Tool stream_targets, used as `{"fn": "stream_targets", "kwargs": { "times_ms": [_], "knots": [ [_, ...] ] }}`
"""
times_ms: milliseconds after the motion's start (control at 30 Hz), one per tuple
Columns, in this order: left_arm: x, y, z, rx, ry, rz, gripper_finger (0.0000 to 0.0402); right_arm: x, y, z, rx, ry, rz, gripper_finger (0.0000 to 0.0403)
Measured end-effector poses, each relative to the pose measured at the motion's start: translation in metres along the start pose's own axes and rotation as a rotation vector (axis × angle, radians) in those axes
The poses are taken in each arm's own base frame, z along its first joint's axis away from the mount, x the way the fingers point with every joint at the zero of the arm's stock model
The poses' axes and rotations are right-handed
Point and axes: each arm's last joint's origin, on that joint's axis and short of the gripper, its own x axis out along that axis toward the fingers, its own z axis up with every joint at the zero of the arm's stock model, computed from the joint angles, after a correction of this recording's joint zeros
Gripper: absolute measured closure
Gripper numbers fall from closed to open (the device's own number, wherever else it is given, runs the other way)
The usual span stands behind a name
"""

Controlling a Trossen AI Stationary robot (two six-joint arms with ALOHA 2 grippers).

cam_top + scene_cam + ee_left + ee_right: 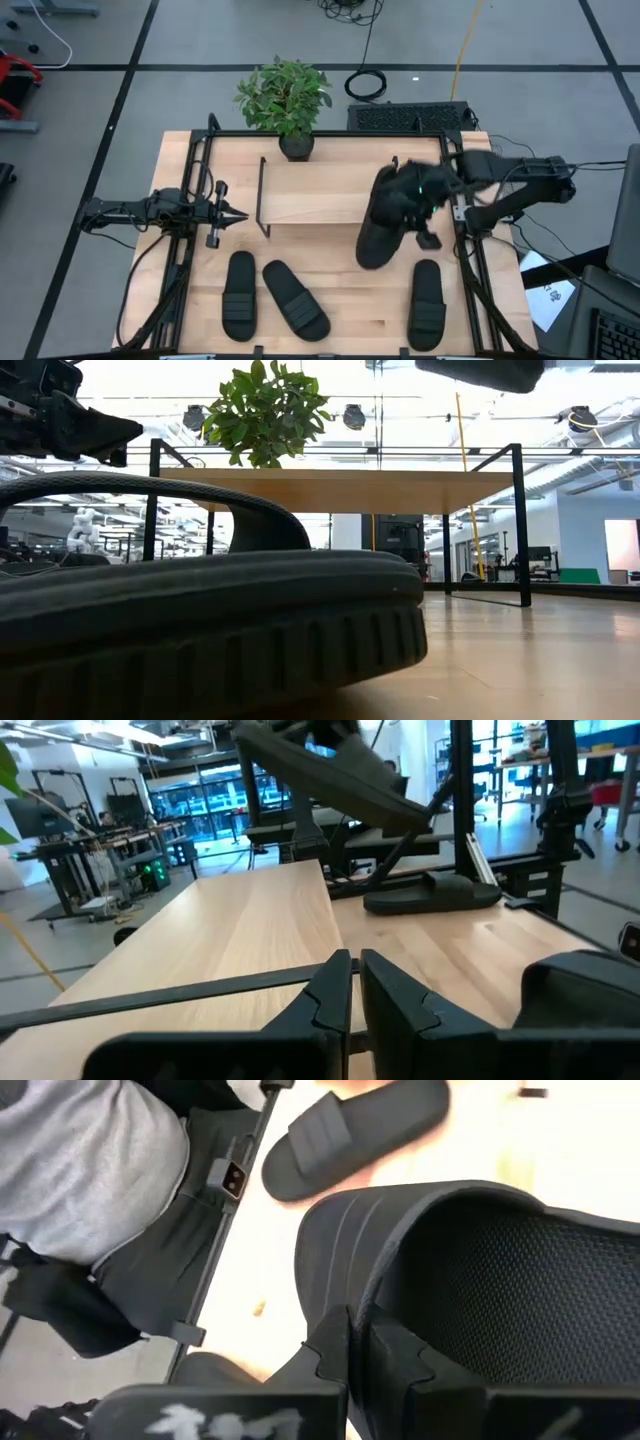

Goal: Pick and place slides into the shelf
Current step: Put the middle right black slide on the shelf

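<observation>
The right end effector (408, 205) is up off the worktop (340, 300), its fingers pinched together on the edge of a slide (380, 232), which hangs tilted in the air at the right end of the shelf (310, 190). From the right wrist view the fingers (335, 1345) clamp the slide's rim right next to the ribbed strap. The shelf sits toward the back of the worktop, just in front of a potted plant (286, 98).

Three more slides lie flat on the worktop in front of the shelf: two side by side on the left, one straight (239, 295) and one angled (296, 299), and one on the right (427, 304), near the held slide.

The left end effector (236, 214) hovers just off the shelf's left end, its fingers drawn nearly together and holding nothing.
</observation>
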Motion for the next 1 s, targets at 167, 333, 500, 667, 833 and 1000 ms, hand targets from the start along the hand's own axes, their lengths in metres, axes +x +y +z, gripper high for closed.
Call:
{"fn": "stream_targets", "kwargs": {
  "times_ms": [167,333,500,667,833,1000],
  "knots": [
    [0.0,0.001,-0.001,0.025,0.016,0.052,0.0369,-0.014,-0.034,-0.006,0.032,0.037,-0.002,0.0401],
    [0.0,0.003,-0.002,0.028,0.03,0.091,0.0369,-0.013,-0.066,-0.006,0.036,0.104,-0.013,0.0401],
    [0.0,0.003,-0.002,0.05,0.033,0.102,0.0369,-0.002,-0.098,0.0,0.036,0.17,0.053,0.0402],
    [0.0,0.003,-0.002,0.052,0.041,0.113,0.0369,0.003,-0.124,0.002,0.09,0.267,0.101,0.0402],
    [0.0,0.003,-0.004,0.053,0.058,0.11,0.0369,-0.004,-0.144,0.008,0.094,0.222,0.123,0.0402],
    [0.0,0.003,-0.006,0.053,0.075,0.107,0.0369,-0.005,-0.158,0.01,0.076,0.2,0.131,0.0402]
  ]
}}
